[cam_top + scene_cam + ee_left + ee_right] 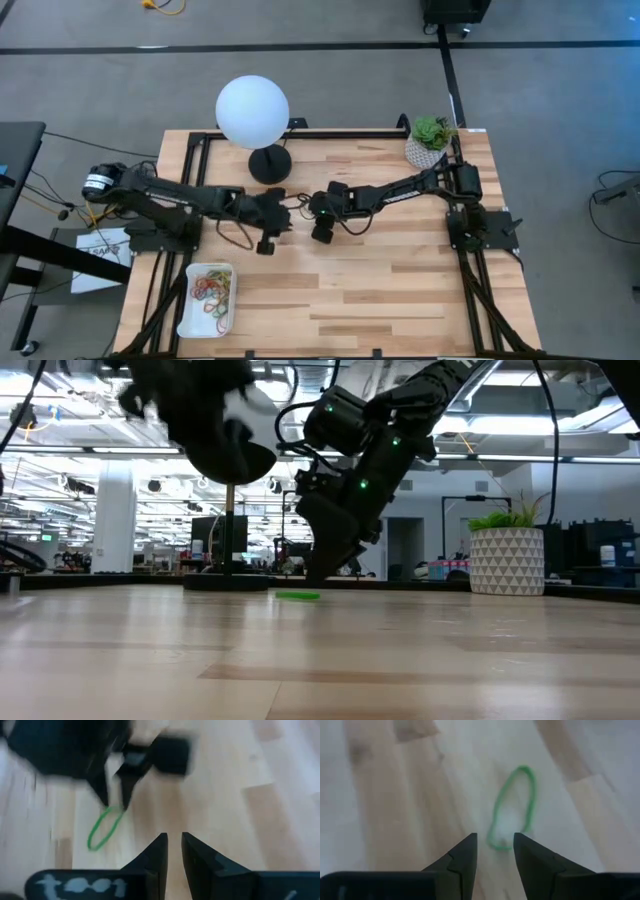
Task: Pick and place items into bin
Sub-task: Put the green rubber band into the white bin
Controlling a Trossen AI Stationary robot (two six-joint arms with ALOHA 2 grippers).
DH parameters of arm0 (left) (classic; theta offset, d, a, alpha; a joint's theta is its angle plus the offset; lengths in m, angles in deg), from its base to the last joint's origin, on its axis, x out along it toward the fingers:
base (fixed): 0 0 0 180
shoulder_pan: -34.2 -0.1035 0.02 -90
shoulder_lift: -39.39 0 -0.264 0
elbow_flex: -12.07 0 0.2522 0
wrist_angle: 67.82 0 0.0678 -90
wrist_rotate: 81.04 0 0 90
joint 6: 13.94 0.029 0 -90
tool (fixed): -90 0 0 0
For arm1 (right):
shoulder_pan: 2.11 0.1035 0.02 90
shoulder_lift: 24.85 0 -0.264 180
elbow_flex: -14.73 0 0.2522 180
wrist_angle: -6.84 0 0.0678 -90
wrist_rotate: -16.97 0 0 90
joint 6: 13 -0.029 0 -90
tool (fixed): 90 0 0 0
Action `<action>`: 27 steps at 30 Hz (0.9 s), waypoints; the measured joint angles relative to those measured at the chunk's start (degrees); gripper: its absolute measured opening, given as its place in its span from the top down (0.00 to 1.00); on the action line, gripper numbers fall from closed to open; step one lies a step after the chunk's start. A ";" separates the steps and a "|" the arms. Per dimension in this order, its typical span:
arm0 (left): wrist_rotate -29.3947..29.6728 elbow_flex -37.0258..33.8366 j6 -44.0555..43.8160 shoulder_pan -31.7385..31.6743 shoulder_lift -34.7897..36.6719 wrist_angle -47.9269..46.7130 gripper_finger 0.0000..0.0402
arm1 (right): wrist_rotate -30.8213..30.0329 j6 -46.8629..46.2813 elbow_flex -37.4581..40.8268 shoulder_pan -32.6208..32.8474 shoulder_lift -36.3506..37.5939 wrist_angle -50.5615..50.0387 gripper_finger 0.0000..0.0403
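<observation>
One green rubber band [512,807] lies flat on the wooden table near its middle, also seen in the low view [297,595] and the left wrist view [104,827]. My right gripper [495,840] is open and slants down low over it, with the band's near end between its fingertips; I cannot tell whether they touch it. My left gripper [174,840] hangs above the table just left of the right one [322,232], its fingers a narrow gap apart with nothing between them. The white bin [190,320] stands at the near left and holds several coloured bands [212,290].
A white globe lamp [252,110] on a black base [270,163] stands at the far middle of the table, just behind both grippers. A white plant pot [430,148] sits at the far right corner. Bare wood stretches across the near right half.
</observation>
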 joint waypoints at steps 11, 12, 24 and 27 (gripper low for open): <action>-9.22 -16.91 -1.84 -12.39 -0.02 25.66 0.89 | 0.57 5.70 -0.02 -0.15 0.00 5.66 0.69; -9.16 -17.59 -2.13 -12.90 -0.02 26.76 0.89 | 0.53 5.59 -0.10 -0.42 -0.86 6.00 0.69; -9.07 -18.74 -2.21 -14.20 -0.02 29.30 0.89 | 0.49 3.17 -1.89 -2.16 -7.71 9.72 0.70; -9.07 -18.74 -3.00 -14.18 -0.02 29.11 0.89 | 0.50 3.17 -1.95 -2.17 -7.79 9.55 0.72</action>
